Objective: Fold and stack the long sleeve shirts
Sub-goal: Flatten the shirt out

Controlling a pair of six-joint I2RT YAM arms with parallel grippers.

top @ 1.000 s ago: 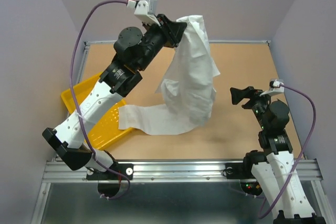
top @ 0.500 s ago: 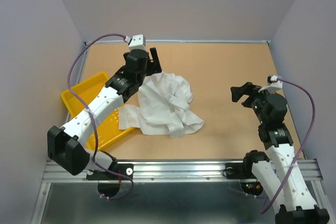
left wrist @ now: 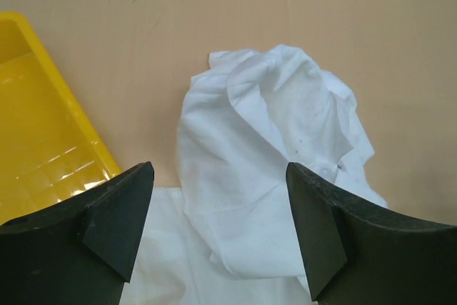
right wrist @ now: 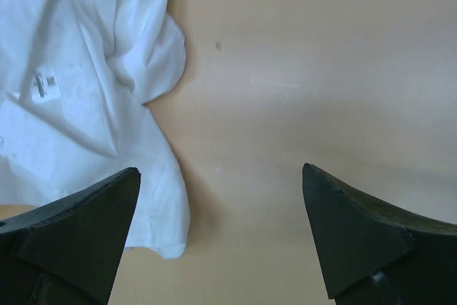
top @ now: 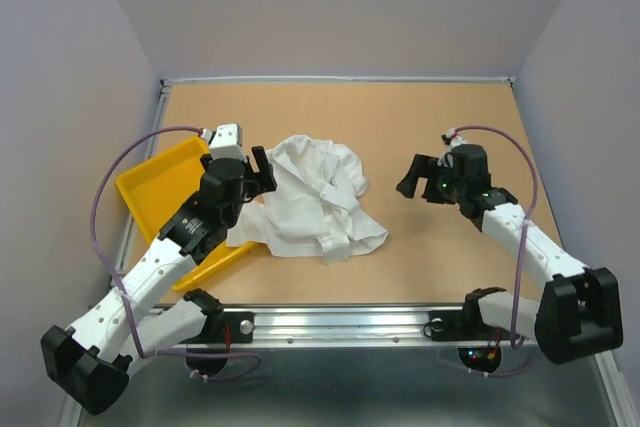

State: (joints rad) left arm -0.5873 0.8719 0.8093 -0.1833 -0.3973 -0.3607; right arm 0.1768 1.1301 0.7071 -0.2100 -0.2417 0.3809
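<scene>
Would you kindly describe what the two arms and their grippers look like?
The left arm and right arm have white link shells and black joint housings. The left gripper and right gripper are black, each with two broad wedge-shaped fingers. A purple cable loops from the small white camera module on each wrist.

White long sleeve shirt (top: pixel 318 197), crumpled heap on table, edge over yellow tray

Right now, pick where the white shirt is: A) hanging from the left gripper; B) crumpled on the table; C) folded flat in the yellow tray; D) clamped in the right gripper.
B: the white shirt lies bunched on the table, with the left gripper and right gripper both open and empty.
</scene>
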